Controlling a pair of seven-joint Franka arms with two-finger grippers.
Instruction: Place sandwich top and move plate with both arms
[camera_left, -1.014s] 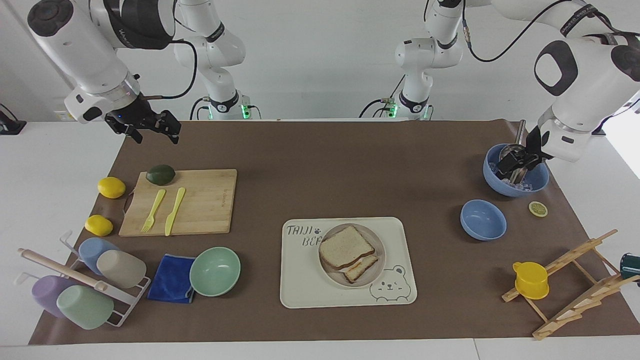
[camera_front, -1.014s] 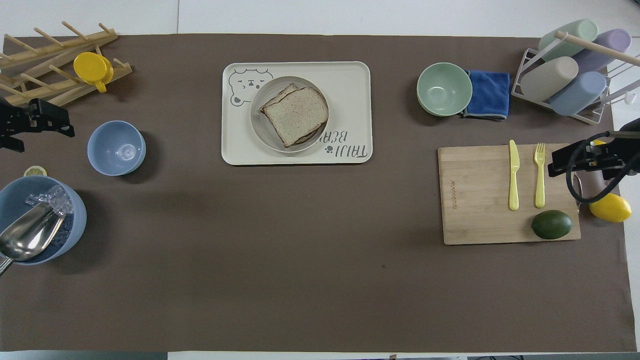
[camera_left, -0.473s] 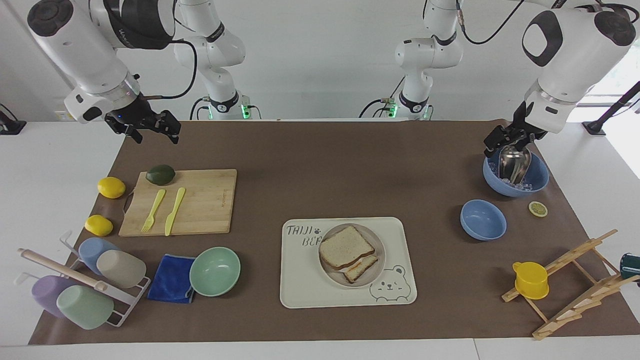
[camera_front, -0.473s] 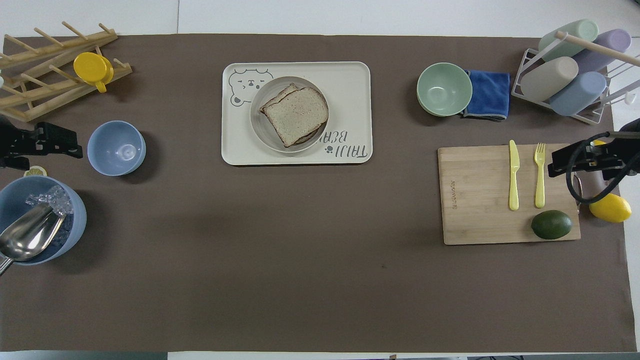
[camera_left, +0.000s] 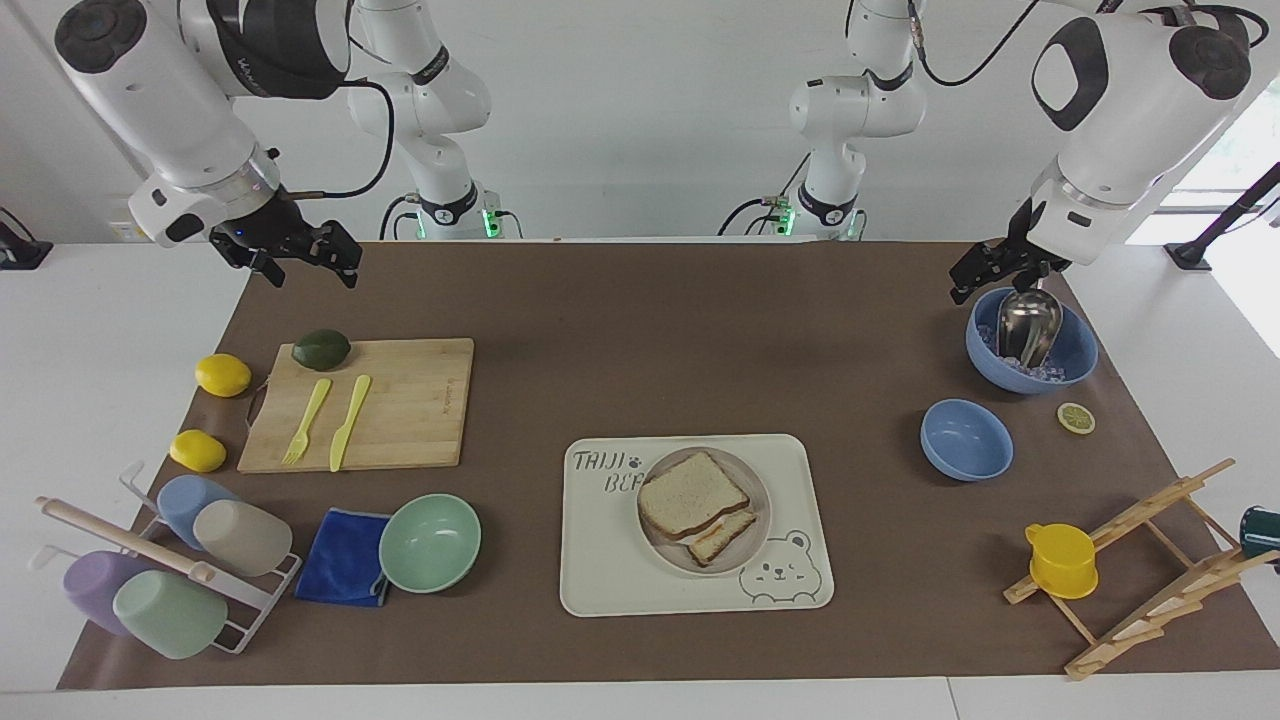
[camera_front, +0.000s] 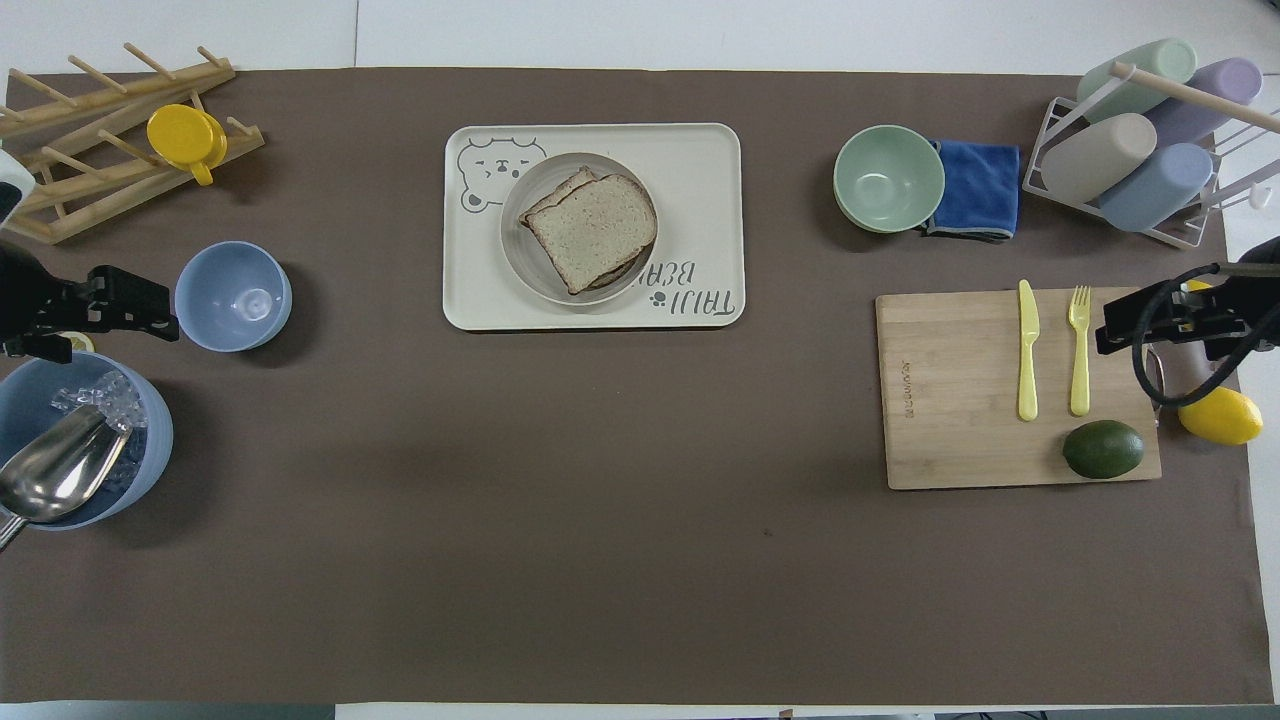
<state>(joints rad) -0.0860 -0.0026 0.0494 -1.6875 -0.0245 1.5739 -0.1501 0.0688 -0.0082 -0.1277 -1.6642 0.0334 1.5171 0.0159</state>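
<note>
The sandwich top (camera_left: 692, 494) lies on the plate (camera_left: 753, 490), over a smaller slice, and the plate stands on the bear tray (camera_left: 600, 560). The left gripper (camera_left: 990, 268) hangs over the ice bowl (camera_left: 1075, 365), toward the left arm's end of the table from the tray, and the right gripper (camera_left: 300, 258) hangs toward the right arm's end. Both hold nothing; their jaws stand fully open.

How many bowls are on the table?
3. A mint-green bowl beside the blue cloth; a small blue bowl toward the left arm's end; a larger blue bowl, holding ice and a metal scoop, nearer the robots than the small one.
</note>
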